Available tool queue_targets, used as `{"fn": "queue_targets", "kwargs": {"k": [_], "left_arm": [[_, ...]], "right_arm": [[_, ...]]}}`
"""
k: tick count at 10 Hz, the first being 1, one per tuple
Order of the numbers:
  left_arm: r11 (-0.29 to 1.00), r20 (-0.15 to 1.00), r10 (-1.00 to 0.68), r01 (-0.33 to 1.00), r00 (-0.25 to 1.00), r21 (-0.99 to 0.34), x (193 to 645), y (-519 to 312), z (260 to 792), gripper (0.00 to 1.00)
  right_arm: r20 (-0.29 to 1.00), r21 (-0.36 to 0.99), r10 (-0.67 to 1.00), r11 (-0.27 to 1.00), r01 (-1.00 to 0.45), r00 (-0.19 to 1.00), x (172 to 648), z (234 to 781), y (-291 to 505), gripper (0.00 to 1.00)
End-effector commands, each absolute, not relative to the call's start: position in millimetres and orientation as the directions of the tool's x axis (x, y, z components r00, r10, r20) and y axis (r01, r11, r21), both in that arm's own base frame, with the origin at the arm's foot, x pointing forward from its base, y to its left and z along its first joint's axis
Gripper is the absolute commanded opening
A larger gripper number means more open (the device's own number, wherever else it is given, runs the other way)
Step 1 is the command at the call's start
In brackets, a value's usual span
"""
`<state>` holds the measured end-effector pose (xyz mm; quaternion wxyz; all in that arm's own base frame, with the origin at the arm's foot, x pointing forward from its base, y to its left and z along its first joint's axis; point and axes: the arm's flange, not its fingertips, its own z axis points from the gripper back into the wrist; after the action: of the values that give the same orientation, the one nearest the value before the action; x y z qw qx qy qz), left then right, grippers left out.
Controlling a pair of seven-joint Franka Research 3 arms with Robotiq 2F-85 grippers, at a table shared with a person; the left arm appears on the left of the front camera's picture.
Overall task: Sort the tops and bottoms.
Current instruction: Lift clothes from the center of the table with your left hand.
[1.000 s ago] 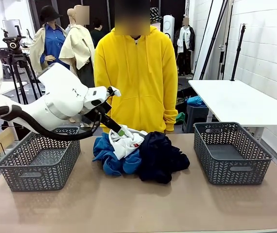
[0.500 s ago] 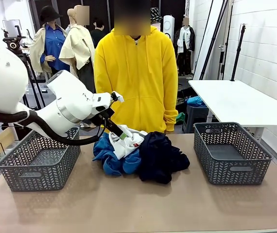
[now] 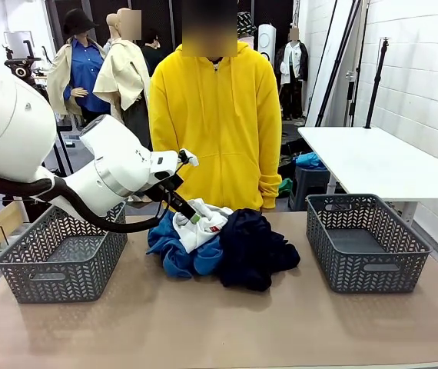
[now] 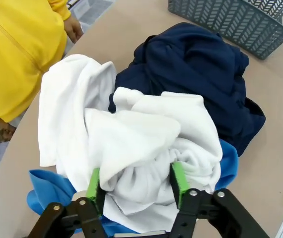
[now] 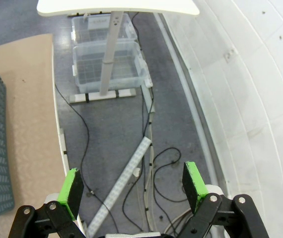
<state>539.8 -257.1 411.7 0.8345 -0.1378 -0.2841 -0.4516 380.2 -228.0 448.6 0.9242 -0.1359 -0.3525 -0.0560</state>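
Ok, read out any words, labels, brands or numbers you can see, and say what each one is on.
Nothing can be read.
white top: small coloured print, too small to read.
left arm: tiny dark marks on the casing, too small.
clear bin: pale label, blurred.

No lettering reads clearly; the white top (image 3: 196,231) bears a small coloured print, perhaps a logo.

Probably a lab, camera tripod (image 3: 21,68), floor cables (image 5: 149,130)
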Motion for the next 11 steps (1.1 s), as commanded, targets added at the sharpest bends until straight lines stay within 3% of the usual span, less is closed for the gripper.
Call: {"fn": "queue_targets", "kwargs": {"k": [1,2,11], "left_arm": [[0.536,0.609,-0.674,0.844,0.417,0.015,552.2,-255.8,404.9,0.15],[0.534,0.612,-0.67,0.845,0.42,0.005,552.0,-256.2,405.1,0.0],[0.519,0.635,-0.652,0.855,0.413,-0.024,546.1,-257.4,429.1,0.0]], "right_arm": [[0.663,-0.213,-0.006,0.957,0.196,0.749,378.4,448.7,-229.4,1.0],[0.663,-0.213,-0.006,0.957,0.196,0.749,378.4,448.7,-229.4,1.0],[0.663,-0.213,-0.006,0.957,0.196,0.749,378.4,448.7,-229.4,1.0]]}}
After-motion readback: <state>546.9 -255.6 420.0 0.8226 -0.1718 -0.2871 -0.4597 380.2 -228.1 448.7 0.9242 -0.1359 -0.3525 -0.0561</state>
